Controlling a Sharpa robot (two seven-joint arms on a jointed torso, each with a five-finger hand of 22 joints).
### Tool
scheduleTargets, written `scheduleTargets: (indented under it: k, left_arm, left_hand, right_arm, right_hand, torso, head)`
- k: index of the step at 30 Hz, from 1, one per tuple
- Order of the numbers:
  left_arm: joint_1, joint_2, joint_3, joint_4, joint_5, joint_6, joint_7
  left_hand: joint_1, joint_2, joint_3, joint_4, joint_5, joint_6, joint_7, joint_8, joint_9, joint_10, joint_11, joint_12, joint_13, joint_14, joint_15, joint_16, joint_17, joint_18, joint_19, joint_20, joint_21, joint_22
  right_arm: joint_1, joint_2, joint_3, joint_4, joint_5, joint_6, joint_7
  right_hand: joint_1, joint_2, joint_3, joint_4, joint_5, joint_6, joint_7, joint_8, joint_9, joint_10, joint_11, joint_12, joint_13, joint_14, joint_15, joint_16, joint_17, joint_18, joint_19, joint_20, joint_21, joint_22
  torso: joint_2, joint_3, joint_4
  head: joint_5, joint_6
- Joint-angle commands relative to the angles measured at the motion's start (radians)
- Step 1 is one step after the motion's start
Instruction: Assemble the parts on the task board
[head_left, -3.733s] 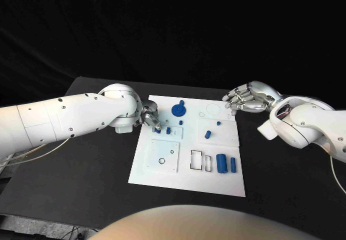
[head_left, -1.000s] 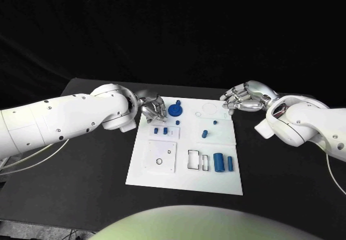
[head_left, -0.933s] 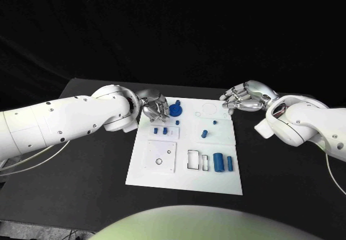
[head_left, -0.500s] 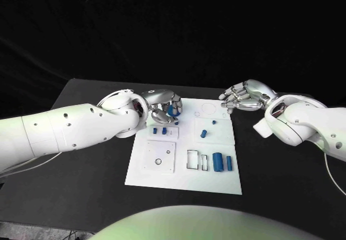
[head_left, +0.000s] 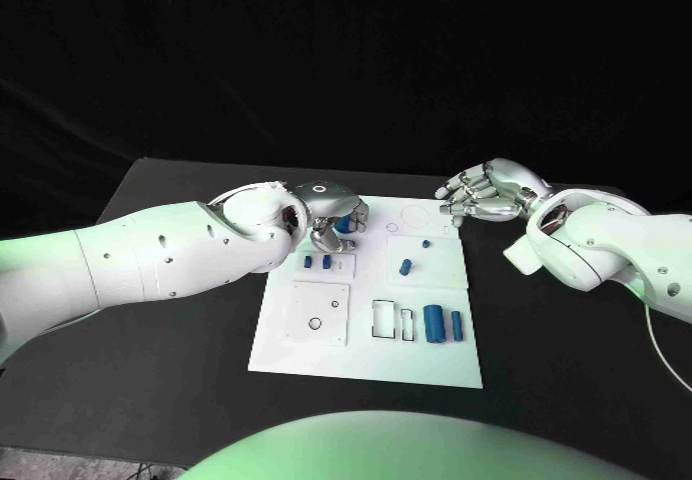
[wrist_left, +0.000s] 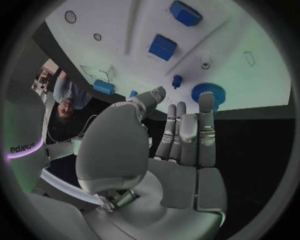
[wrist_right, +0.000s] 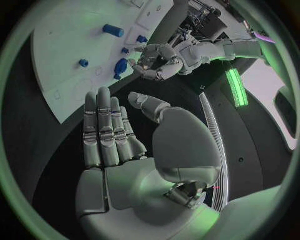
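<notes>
Blue gear (head_left: 343, 222) now under advanced left hand (head_left: 332, 208).

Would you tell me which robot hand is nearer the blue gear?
Left. The left robot hand hovers right by the blue gear; the right robot hand is across the task board.

Black table (head_left: 159, 330), matte top, dark backdrop behind it. White task board (head_left: 368, 355) lies flat on the table, roughly centred, long side running away from the robot, slightly skewed. Bare black surface on both sides of the board and in front of it. The board's far edge sits near the table's far edge. Nothing else seen lying directly on the tabletop.
</notes>
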Motion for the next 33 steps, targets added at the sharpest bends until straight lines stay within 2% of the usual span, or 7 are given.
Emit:
scheduleTargets:
  k: [1, 7, 10, 15, 20, 33]
  left_arm:
    - [0.000, 0.014, 0.000, -0.013, -0.055, 0.056, 0.002]
    - [0.001, 0.031, 0.000, -0.033, -0.064, 0.087, -0.002]
    - [0.001, 0.038, 0.000, -0.042, -0.066, 0.104, -0.005]
    - [0.001, 0.051, 0.000, -0.058, -0.068, 0.123, -0.007]
    - [0.000, 0.062, 0.000, -0.071, -0.069, 0.124, -0.007]
    - [0.000, 0.075, -0.001, -0.100, -0.055, 0.110, 0.008]
  left_hand:
    - [-0.008, 0.004, 0.003, -0.008, -0.002, 0.023, 0.003, -0.009, -0.001, 0.015, -0.001, -0.007, -0.008, 0.013, -0.001, 0.016, 0.011, -0.002, 0.012, -0.001, 0.025, 0.035]
    - [-0.009, 0.005, 0.010, -0.014, 0.001, 0.039, 0.003, -0.017, -0.002, 0.019, -0.002, -0.013, -0.017, 0.017, 0.000, 0.027, 0.016, -0.005, 0.018, -0.001, 0.041, 0.046]
    - [-0.013, 0.007, 0.014, -0.017, 0.002, 0.050, 0.004, -0.025, -0.003, 0.029, -0.002, -0.017, -0.025, 0.035, -0.001, 0.049, 0.038, -0.011, 0.037, -0.002, 0.088, 0.061]
    - [-0.011, 0.011, 0.021, -0.022, 0.004, 0.062, 0.003, -0.033, -0.004, 0.040, -0.004, -0.020, -0.032, 0.043, -0.002, 0.061, 0.045, -0.014, 0.047, -0.002, 0.112, 0.067]
    - [-0.013, 0.011, 0.027, -0.028, 0.007, 0.071, 0.005, -0.045, -0.006, 0.045, -0.004, -0.029, -0.042, 0.055, -0.003, 0.076, 0.058, -0.019, 0.062, -0.004, 0.148, 0.073]
    - [-0.014, 0.024, 0.046, -0.036, 0.016, 0.091, 0.005, -0.065, -0.006, 0.060, -0.004, -0.061, -0.069, 0.061, -0.004, 0.089, 0.055, -0.025, 0.079, -0.005, 0.199, 0.081]
  right_arm:
    - [-0.001, 0.001, 0.000, 0.002, -0.005, 0.000, 0.011]
    - [-0.001, 0.002, 0.000, 0.003, -0.005, -0.001, 0.010]
    - [-0.001, 0.002, 0.000, 0.003, -0.005, -0.001, 0.009]
    - [-0.001, 0.002, 0.000, 0.003, -0.005, -0.001, 0.009]
    - [-0.001, 0.003, 0.000, 0.003, -0.005, 0.000, 0.009]
    - [-0.001, 0.004, 0.000, 0.002, -0.005, 0.000, 0.008]
  right_hand:
    - [0.002, -0.009, -0.004, 0.002, 0.009, -0.005, -0.003, 0.007, 0.001, -0.005, 0.000, 0.004, -0.001, 0.008, 0.001, 0.000, 0.001, 0.013, 0.005, 0.000, -0.005, -0.003]
    - [0.002, -0.009, -0.005, 0.005, 0.014, -0.005, -0.003, 0.008, 0.001, -0.005, 0.001, 0.004, -0.001, 0.008, 0.001, 0.000, 0.002, 0.013, 0.008, 0.000, -0.007, -0.006]
    - [0.001, -0.009, -0.006, 0.007, 0.019, -0.005, -0.003, 0.008, 0.001, -0.005, 0.001, 0.005, -0.001, 0.008, 0.001, 0.000, 0.003, 0.012, 0.010, 0.000, -0.010, -0.009]
    - [0.000, -0.009, -0.006, 0.009, 0.021, -0.005, -0.003, 0.008, 0.001, -0.005, 0.000, 0.005, -0.001, 0.008, 0.001, 0.000, 0.003, 0.012, 0.011, 0.000, -0.011, -0.011]
    - [0.000, -0.009, -0.006, 0.011, 0.026, -0.005, -0.003, 0.009, 0.001, -0.005, 0.000, 0.006, -0.001, 0.008, 0.001, 0.000, 0.003, 0.012, 0.013, -0.001, -0.013, -0.014]
    - [0.001, -0.009, -0.006, 0.012, 0.032, -0.005, -0.003, 0.009, 0.002, -0.005, 0.000, 0.006, -0.001, 0.009, 0.000, 0.000, 0.004, 0.013, 0.015, -0.001, -0.015, -0.016]
  torso:
    - [-0.001, 0.0008, 0.0004]
    - [-0.001, 0.0008, 0.0007]
    - [-0.001, 0.0010, 0.0011]
    - [-0.001, 0.0010, 0.0020]
    - [-0.001, 0.0000, 0.0018]
    - [-0.002, 0.0010, 0.0021]
  head:
    - [-0.002, 0.000]
    - [-0.003, 0.000]
    - [-0.004, 0.000]
    - [-0.005, 0.000]
    - [-0.005, 0.000]
    - [-0.004, 0.000]
